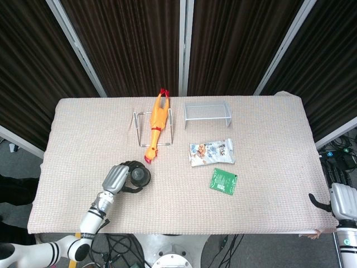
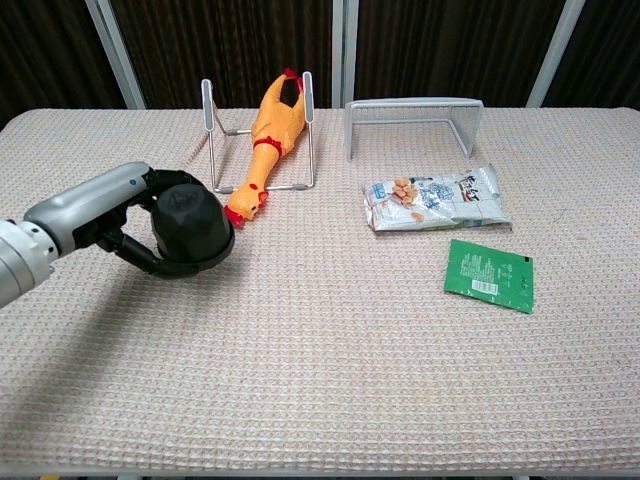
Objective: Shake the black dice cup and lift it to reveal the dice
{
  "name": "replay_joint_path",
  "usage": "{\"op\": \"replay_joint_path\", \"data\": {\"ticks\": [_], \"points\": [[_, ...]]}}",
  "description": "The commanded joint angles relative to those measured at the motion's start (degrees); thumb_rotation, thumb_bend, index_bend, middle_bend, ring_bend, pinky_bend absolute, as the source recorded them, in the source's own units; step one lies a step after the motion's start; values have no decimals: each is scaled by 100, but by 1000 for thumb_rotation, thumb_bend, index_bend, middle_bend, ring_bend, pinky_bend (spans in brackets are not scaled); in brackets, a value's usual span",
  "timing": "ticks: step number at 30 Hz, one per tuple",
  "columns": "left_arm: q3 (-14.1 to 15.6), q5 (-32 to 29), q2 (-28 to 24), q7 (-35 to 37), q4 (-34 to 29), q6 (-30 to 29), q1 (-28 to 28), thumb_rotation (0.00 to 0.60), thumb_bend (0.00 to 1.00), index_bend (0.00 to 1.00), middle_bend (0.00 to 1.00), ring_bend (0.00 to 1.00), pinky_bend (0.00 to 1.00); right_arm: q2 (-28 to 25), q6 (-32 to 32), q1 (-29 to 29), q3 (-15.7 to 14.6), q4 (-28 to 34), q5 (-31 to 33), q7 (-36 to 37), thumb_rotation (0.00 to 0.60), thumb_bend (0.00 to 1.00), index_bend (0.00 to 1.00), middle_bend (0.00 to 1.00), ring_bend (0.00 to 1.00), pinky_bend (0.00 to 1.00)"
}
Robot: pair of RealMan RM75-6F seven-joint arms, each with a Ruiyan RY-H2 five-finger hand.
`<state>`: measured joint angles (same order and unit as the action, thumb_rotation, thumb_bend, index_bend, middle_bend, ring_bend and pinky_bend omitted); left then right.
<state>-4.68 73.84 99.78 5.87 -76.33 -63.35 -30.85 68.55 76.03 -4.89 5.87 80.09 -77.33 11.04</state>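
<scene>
The left hand [image 2: 120,215] grasps the black dice cup [image 2: 190,225] mouth-down, the cup at its three o'clock, low over the bench [image 2: 320,350]; the right hand [image 1: 341,202] sits well apart, state unclear.

Dice — hidden; right hand [image 1: 341,202] — cut off at frame edge, fingers unclear

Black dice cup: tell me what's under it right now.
Nothing can be seen beneath the black dice cup. The left hand grips it mouth-down over the table, fingers curled round its rim. Any dice inside are covered.
</scene>
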Motion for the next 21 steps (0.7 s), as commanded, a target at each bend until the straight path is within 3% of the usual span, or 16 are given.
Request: {"op": "replay_joint_path", "data": {"ticks": [1, 11, 21], "points": [[-35, -42, 200, 152, 284, 126, 15, 600, 250, 395, 494, 293, 332, -49, 45, 5, 24, 49, -17, 4, 600, 169, 0, 0, 0, 0], [-197, 36, 391, 589, 728, 240, 3, 600, 248, 395, 494, 293, 331, -110, 79, -28, 8, 243, -102, -138, 600, 169, 0, 0, 0, 0], [-140, 217, 566, 815, 1208, 321, 9, 600, 231, 368, 443, 258, 293, -118, 98, -34, 7, 311, -88, -239, 600, 170, 0, 0, 0, 0]]}}
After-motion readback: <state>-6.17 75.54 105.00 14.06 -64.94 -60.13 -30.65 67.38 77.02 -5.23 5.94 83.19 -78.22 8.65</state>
